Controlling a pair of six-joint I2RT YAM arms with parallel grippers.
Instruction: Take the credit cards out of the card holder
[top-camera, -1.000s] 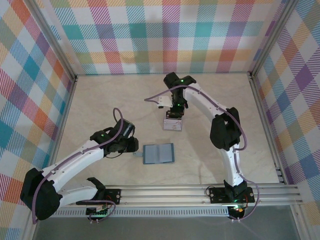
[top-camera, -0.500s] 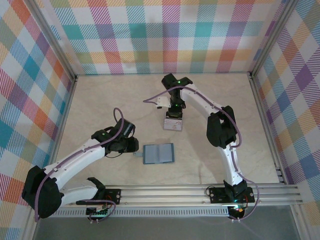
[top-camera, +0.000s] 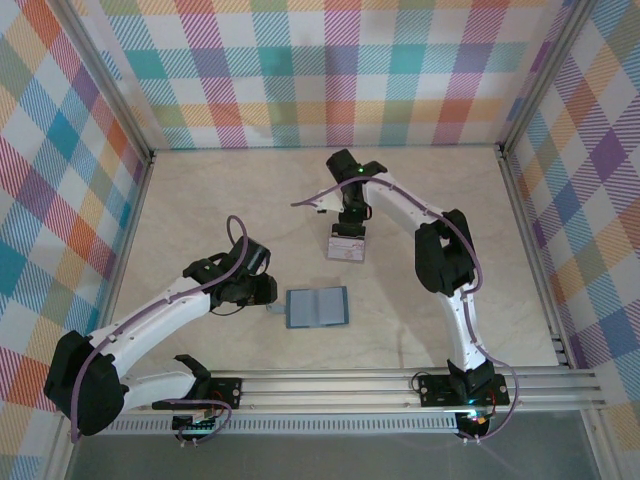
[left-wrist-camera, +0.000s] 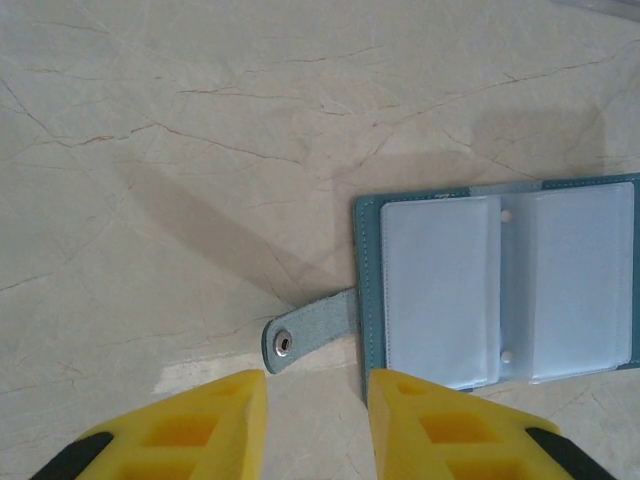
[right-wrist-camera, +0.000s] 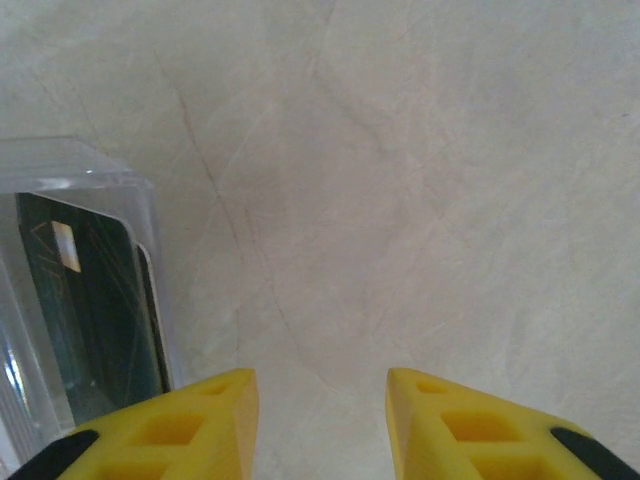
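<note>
Teal card holder (left-wrist-camera: 500, 285) open flat, pale-blue sleeves (left-wrist-camera: 440, 290), left hand (left-wrist-camera: 315, 390) spread, right hand (right-wrist-camera: 320, 385) spread

This is a robotics lab test cell rather than any lived-in room. A marble-patterned tabletop (top-camera: 200, 200) is boxed in on three sides by flat panels printed with bright plaid (top-camera: 330, 70) (a backdrop, not wallpaper), held at the corners by bare aluminium frame posts (top-camera: 102, 78). Along the near edge runs a slotted aluminium rail (top-camera: 340, 385), with the left arm (top-camera: 150, 325) and right arm (top-camera: 440, 260) bolted to it, purple cables (top-camera: 236, 232) looped along their white links and green status lights glowing.
</note>
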